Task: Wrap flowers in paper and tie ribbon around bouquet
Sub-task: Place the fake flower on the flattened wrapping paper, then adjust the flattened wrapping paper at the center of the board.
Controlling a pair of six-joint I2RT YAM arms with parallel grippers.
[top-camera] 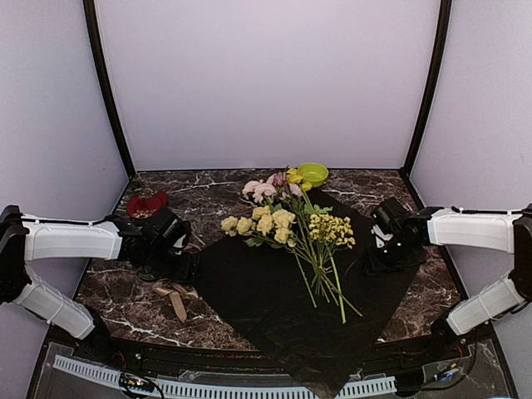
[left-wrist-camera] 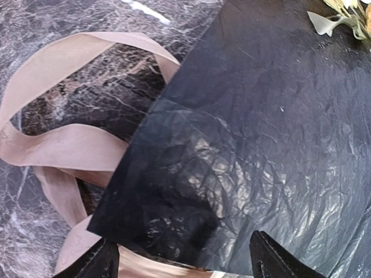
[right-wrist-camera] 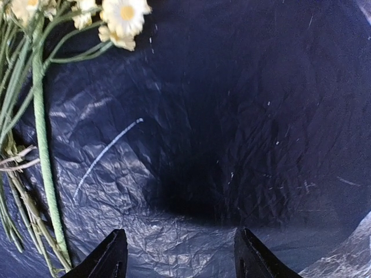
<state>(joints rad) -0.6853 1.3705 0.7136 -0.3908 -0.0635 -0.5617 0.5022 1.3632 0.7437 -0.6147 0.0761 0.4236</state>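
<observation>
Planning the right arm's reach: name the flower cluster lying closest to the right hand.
The tiny yellow sprigs, rightmost of the three; the larger yellow blooms and pink blooms lie farther from the right hand.

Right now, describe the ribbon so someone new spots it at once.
Find the big black paper spread across the middle of the marbled table. Off its left corner, on bare marble, lies the ribbon. It is the only flat beige-tan strip there, loosely looped, partly tucked under that corner.
</observation>
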